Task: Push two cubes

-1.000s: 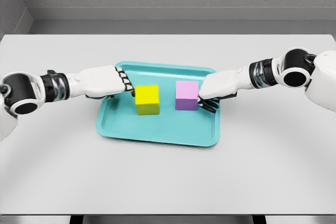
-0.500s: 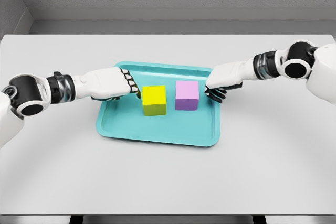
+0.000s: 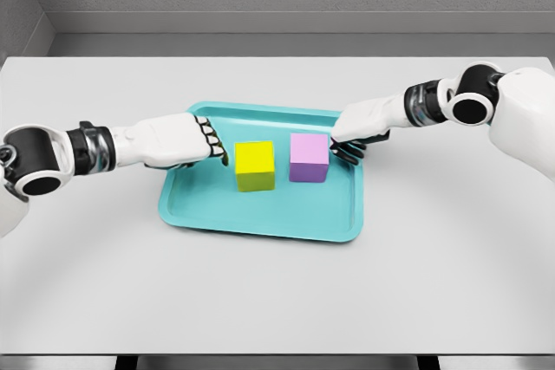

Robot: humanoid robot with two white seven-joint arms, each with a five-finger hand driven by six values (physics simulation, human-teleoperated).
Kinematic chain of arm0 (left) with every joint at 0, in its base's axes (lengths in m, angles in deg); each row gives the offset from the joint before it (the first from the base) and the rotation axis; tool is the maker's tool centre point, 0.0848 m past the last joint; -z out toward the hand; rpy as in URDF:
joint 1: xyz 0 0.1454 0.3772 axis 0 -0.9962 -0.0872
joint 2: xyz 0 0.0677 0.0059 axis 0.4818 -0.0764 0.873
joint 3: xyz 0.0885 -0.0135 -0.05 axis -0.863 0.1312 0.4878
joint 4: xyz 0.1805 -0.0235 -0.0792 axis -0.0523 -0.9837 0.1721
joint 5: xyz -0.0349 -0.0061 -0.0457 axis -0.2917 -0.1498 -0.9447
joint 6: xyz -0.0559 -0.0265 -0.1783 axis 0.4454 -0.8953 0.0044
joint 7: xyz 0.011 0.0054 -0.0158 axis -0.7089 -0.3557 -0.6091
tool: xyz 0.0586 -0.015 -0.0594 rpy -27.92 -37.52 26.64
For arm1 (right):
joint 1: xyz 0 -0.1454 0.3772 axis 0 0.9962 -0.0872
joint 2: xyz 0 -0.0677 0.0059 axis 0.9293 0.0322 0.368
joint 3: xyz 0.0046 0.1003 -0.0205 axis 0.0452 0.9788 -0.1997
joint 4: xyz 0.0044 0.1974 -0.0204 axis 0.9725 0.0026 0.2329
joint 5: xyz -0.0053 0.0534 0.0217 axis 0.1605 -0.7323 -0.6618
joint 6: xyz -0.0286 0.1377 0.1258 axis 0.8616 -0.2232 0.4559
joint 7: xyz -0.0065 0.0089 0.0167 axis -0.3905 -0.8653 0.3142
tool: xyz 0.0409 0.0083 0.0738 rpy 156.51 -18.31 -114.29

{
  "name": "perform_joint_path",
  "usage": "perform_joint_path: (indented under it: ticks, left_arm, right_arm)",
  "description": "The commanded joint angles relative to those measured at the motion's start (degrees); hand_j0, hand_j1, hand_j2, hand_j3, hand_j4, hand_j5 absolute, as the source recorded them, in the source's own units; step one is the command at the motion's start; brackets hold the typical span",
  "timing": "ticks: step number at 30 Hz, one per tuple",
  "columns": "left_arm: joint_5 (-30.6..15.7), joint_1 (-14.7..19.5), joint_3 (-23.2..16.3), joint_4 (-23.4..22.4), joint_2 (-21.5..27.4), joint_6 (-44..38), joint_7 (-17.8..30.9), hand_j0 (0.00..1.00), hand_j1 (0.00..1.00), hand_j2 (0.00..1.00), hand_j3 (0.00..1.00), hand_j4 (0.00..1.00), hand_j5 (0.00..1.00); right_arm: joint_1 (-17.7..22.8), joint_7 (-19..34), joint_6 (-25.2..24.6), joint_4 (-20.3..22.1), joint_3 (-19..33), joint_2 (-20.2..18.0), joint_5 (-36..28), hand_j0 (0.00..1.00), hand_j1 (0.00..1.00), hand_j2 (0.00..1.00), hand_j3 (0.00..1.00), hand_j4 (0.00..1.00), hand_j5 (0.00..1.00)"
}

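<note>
Table front: bare grey surface of the table (image 3: 277, 292) runs across the near part of the view, with a dark strip at its front edge.
Tray: a teal tray (image 3: 260, 218) lies flat at the middle of the table, its raised rim showing all round, its near lip closest to the camera.
Yellow cube: and there's the yellow cube (image 3: 254, 165), sitting flat on the tray floor, left of centre, a touch nearer than its neighbour.
Pink cube: the pink cube (image 3: 309, 158) sits on the tray just right of the yellow one; a narrow gap shows between them, so they are not touching.
Left hand: the left hand (image 3: 178, 139) comes in low from the left over the tray's left rim, fingers curled under with dark knuckle joints facing the yellow cube; a sliver of tray shows between the fingertips and that cube's left face, so it is just beside, holding nothing.
Right hand: the right hand (image 3: 360, 127) reaches in from the right over the tray's far right corner, fingers bent down and close together, the dark fingertips right at the pink cube's upper right edge; whether they touch it cannot be told.
Far side: the table's back edge meets a plain grey wall.
</note>
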Motion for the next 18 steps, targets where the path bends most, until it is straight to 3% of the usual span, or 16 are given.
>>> perform_joint_path:
  ticks: [1, 7, 13, 18]
  left_arm:
    - [-0.3, 0.0, -0.1, -0.5, 0.1, -0.1, 0.0, 0.68, 0.68, 0.68, 0.68, 0.68, 0.68]
    - [-0.2, 0.1, -0.2, -2.3, 0.0, -0.1, 0.0, 0.67, 0.67, 0.67, 0.67, 0.67, 0.67]
    - [0.0, 0.4, -0.2, -8.0, -3.3, -0.1, 0.1, 0.67, 0.67, 0.67, 0.67, 0.67, 0.67]
    - [-0.2, 0.4, -0.2, -8.0, -4.1, -0.1, 0.1, 0.67, 0.67, 0.67, 0.67, 0.67, 0.67]
  right_arm:
    - [0.0, 0.0, -0.1, -0.7, 0.0, 0.3, -0.1, 0.11, 0.11, 0.11, 0.11, 0.11, 0.11]
    - [-0.1, 0.0, -0.1, -0.7, -0.3, 1.1, 0.0, 0.11, 0.11, 0.11, 0.11, 0.11, 0.11]
    - [-0.4, 0.0, -0.1, -0.7, -0.4, 1.5, 0.6, 0.11, 0.11, 0.11, 0.11, 0.11, 0.11]
    - [-0.4, 0.0, -0.1, -0.4, -0.4, 1.7, 0.7, 0.11, 0.11, 0.11, 0.11, 0.11, 0.11]
